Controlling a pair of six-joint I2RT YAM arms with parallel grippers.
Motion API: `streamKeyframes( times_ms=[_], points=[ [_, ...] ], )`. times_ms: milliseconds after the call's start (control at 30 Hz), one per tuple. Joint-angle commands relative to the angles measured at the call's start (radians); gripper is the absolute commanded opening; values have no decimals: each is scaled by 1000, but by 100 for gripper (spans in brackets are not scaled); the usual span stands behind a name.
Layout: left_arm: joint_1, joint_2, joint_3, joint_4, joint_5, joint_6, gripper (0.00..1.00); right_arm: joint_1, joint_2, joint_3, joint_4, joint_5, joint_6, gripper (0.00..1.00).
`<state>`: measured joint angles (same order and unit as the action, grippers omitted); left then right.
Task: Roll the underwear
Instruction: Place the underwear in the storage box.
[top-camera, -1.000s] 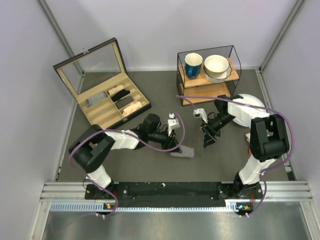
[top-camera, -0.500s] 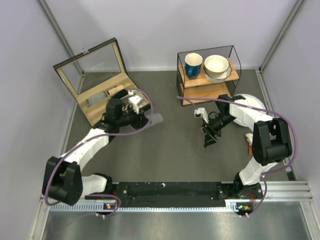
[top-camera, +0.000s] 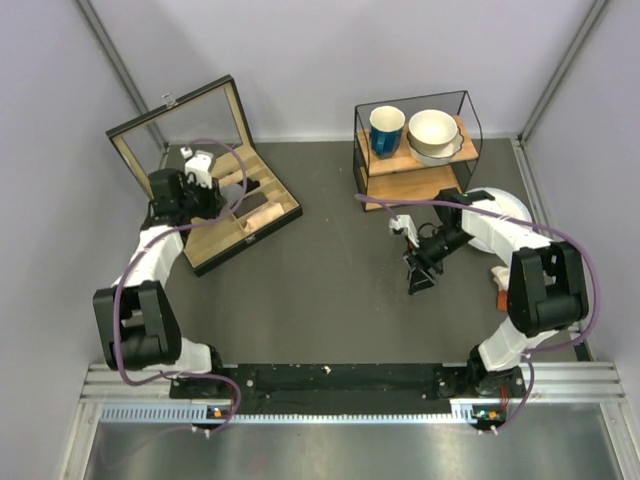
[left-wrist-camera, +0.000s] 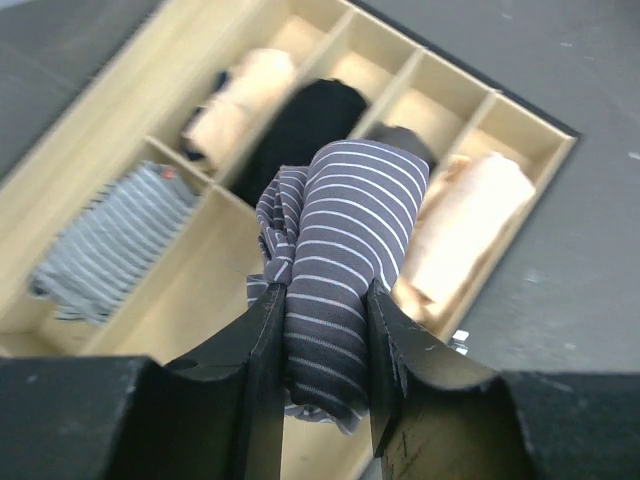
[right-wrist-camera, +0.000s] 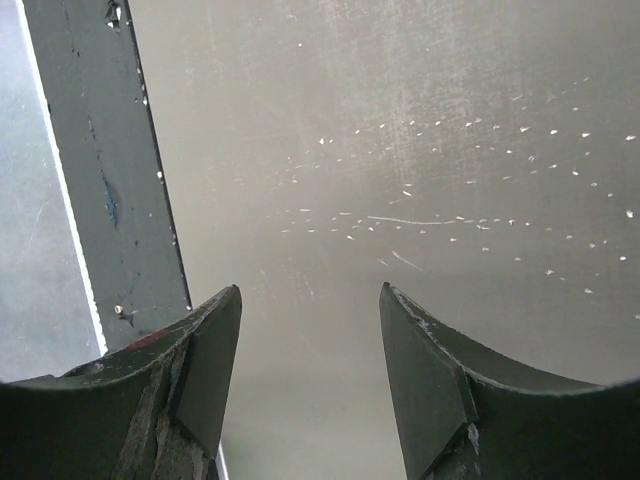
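The underwear (left-wrist-camera: 345, 230) is a rolled bundle of dark grey cloth with white stripes. My left gripper (left-wrist-camera: 325, 340) is shut on it and holds it above the wooden box (left-wrist-camera: 190, 300), over the middle compartments. In the top view my left gripper (top-camera: 213, 197) hovers over the box (top-camera: 245, 240) at the back left, and the underwear shows just right of its fingers. My right gripper (top-camera: 418, 277) is open and empty above the bare table, right of centre. In the right wrist view its jaws (right-wrist-camera: 310, 330) stand wide apart with nothing between them.
The box holds beige rolls (left-wrist-camera: 240, 100) (left-wrist-camera: 465, 220), a black roll (left-wrist-camera: 300, 125) and a grey striped roll (left-wrist-camera: 110, 240); its glass lid (top-camera: 175, 125) stands open. A wire-framed shelf (top-camera: 415, 160) at the back holds a blue mug (top-camera: 386, 130) and bowls (top-camera: 433, 130).
My left arm has carried the rolled underwear from the table's middle back and to the left, to above the box. The right arm has barely moved.
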<state>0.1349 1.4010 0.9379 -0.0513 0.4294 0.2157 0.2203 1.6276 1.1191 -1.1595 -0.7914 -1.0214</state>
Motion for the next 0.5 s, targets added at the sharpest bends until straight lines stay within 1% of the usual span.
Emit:
streamKeyframes(
  times_ms=[0,33,67,133,167,200,267,333,467],
  points=[
    [81,59,128,-16,12,157,11,-7,-63,-16,-20,-37,-40,58],
    [84,84,139,-44,15,190,12,-6,-70,-16,-20,-37,-40,59],
    [89,95,145,-54,20,261,12,-6,-72,-16,-19,-38,-42,59],
    [109,128,162,-106,69,333,12,-6,-72,-16,-19,-39,-42,59],
    [118,141,168,-123,97,409,11,-6,-69,-16,-20,-37,-42,59],
    [138,154,180,-149,139,450,10,-6,-66,-18,-22,-37,-43,59],
    [160,193,190,-162,156,473,10,-6,-55,-19,-22,-34,-45,59],
    [195,240,219,-167,213,476,10,-6,-49,-21,-22,-32,-46,58],
    [201,322,314,-229,178,502,10,-6,-46,-22,-20,-28,-48,59]
  ],
)
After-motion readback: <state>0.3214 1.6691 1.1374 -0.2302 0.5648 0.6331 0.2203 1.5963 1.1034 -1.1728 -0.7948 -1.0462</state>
